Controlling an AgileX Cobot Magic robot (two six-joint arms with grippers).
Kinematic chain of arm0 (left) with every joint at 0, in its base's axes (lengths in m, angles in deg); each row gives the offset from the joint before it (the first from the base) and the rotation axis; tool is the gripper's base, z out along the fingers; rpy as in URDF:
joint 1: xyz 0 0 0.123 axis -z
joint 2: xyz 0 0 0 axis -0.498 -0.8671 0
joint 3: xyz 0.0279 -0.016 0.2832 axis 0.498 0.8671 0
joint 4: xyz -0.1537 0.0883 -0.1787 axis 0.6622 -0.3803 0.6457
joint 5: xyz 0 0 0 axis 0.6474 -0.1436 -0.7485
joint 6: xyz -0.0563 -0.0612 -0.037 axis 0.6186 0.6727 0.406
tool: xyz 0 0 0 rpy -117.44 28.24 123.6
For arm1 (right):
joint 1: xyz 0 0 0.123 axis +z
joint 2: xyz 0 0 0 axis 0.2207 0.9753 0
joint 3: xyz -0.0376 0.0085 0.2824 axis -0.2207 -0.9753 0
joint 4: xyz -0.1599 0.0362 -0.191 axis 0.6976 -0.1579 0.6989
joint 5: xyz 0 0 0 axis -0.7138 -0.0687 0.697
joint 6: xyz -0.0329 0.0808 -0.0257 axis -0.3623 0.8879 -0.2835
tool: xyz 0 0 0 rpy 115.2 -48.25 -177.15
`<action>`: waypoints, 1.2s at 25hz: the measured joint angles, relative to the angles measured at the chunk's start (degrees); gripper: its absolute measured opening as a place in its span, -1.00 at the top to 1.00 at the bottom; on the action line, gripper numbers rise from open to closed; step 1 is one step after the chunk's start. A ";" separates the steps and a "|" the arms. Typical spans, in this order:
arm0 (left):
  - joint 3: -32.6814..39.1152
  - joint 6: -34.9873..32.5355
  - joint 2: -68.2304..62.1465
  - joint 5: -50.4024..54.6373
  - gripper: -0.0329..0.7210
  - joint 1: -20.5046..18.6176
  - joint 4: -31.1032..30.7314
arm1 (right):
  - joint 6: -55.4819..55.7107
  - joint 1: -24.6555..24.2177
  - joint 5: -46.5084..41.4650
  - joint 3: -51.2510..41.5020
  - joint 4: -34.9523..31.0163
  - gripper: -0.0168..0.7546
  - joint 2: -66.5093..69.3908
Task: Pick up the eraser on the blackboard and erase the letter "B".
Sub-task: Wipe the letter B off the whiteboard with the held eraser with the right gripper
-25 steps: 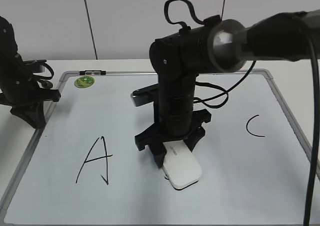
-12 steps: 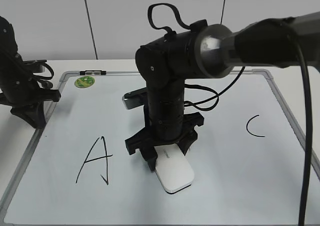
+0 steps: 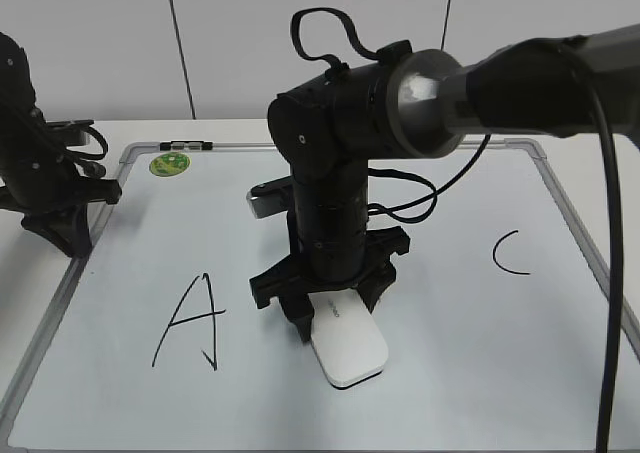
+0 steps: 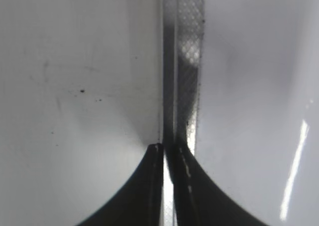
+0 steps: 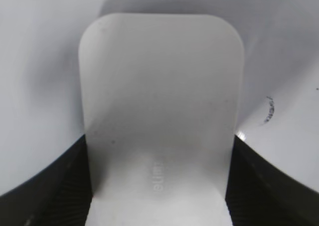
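Note:
The white eraser (image 3: 348,348) lies flat on the blackboard (image 3: 470,363), at its middle near the front. My right gripper (image 3: 326,315) stands over it from above, shut on its sides; in the right wrist view the eraser (image 5: 159,101) fills the space between the dark fingers (image 5: 65,186), which press both its edges. No whole letter "B" shows; a short black marker trace (image 5: 269,112) lies by the eraser's right edge. My left gripper (image 3: 62,228) rests at the board's left edge, its jaws nearly closed and empty (image 4: 168,148).
A black "A" (image 3: 190,323) is left of the eraser and a black "C" (image 3: 510,253) is to its right. A green sticker (image 3: 169,163) sits at the far left corner. The grey frame strip (image 4: 184,61) runs under the left gripper.
My right arm has slid the eraser slightly to the left near the board's middle; in the last half second it barely moved. The left arm has not moved.

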 joint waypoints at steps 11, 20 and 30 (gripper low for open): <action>0.00 0.00 0.00 0.00 0.82 0.00 -0.13 | 0.98 -5.09 -1.44 0.26 0.05 -0.39 0.09; 0.00 0.00 0.00 0.00 0.83 0.00 -0.13 | 0.98 -12.24 -3.25 0.45 3.50 -0.39 0.09; -0.05 0.00 0.00 0.00 0.83 0.00 -0.26 | 0.12 -14.93 -4.60 -0.87 7.06 -0.39 -2.99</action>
